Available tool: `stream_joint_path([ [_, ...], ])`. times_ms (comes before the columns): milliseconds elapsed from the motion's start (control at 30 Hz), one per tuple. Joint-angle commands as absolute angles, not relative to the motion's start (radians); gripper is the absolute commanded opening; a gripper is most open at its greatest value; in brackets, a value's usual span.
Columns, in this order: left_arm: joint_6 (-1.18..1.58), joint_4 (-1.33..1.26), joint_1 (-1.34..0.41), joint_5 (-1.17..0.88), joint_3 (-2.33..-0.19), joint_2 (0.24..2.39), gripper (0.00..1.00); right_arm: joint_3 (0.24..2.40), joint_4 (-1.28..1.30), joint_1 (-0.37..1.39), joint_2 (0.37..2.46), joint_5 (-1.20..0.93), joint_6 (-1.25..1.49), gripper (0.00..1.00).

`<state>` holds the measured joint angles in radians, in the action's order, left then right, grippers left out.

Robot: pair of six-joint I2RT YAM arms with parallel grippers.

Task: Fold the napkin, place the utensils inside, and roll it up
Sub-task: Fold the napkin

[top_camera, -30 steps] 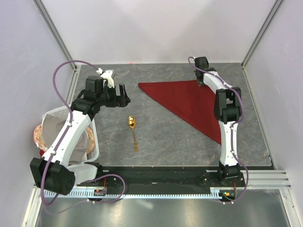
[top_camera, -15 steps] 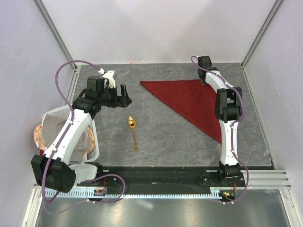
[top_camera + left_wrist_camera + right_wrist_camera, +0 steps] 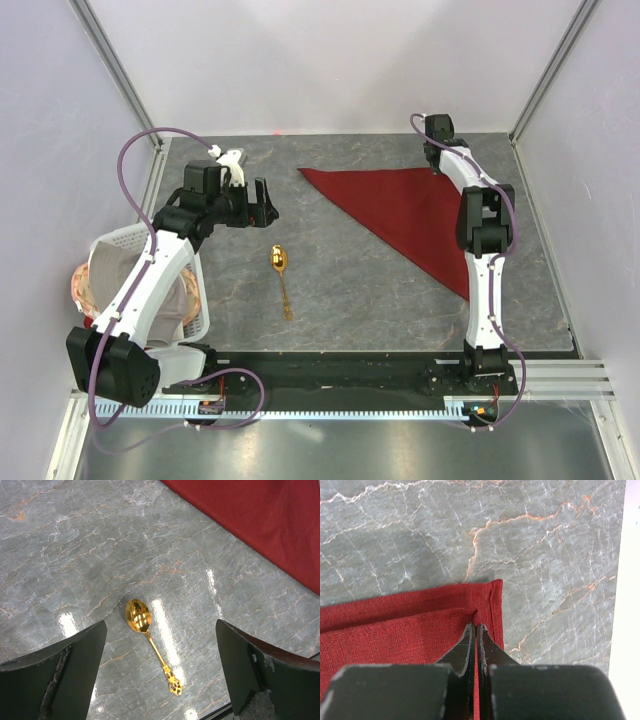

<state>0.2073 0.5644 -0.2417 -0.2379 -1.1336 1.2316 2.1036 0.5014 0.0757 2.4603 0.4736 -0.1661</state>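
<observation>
The maroon napkin (image 3: 410, 212) lies folded into a triangle on the right half of the table. My right gripper (image 3: 440, 170) is shut on the napkin's top layer at its far right corner (image 3: 476, 625), just short of the lower layer's corner (image 3: 496, 592). The gold spoon (image 3: 281, 271) lies on the table left of the napkin, bowl away from the arms. My left gripper (image 3: 263, 201) is open and empty, hovering above the spoon (image 3: 146, 639), whose bowl and handle show between the fingers. The napkin's edge shows in the left wrist view (image 3: 260, 520).
A white basket (image 3: 120, 245) holding a grey-beige cloth (image 3: 100, 275) stands at the table's left edge. The enclosure walls stand close behind the napkin and to the right.
My right gripper has drawn the napkin's corner a little to the right and back; the napkin's left tip followed. The left arm has barely moved.
</observation>
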Motion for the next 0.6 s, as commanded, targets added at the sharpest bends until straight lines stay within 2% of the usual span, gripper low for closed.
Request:
stream_joint_path([
  [0,0.173,0.52,-0.238,-0.256,-1.14,1.233,0.97,2.164,0.485,0.068,2.494,0.502,-0.187,0.0],
  [567,0.172,0.519,-0.238,-0.259,-1.138,1.239,0.97,2.187,0.476,0.051,2.519,0.515,-0.175,0.0],
])
